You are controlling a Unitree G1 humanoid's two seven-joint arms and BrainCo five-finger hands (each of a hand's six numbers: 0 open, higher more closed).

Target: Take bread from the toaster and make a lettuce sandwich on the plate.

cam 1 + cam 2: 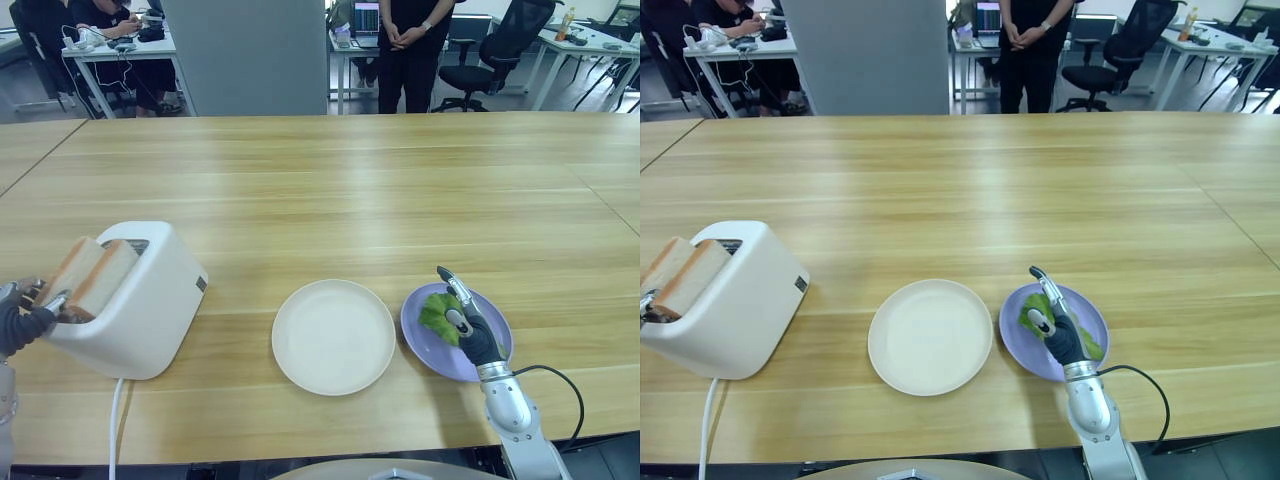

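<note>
Bread (92,274): two slices standing in the toaster's slots, ends projecting toward the left edge of the surface (330,200).
Toaster (145,300): white, at front left, nothing steadying it.
Left robot hand (22,318): fingers curled, pinching the end of the nearer slice.
Step in hand: judged to be drawing that slice out. Pull along the line of the slot and keep the pinch firm without crushing the crumb. A sideways tug would likely drag or tip the toaster.
White plate (333,336): front centre, bare, the likely place for the sandwich.
Lettuce (435,312): green leaf on the purple plate (430,358), just right of the white plate.
Right robot hand (470,335): over the purple plate, fingers stretched out, nothing visibly held; whether it touches the leaf cannot be told.
In the way: the toaster body stands between the left robot hand and the white plate, so the slice must go over or around it. The white cord (112,420) trails off the front edge near the left arm.
</note>
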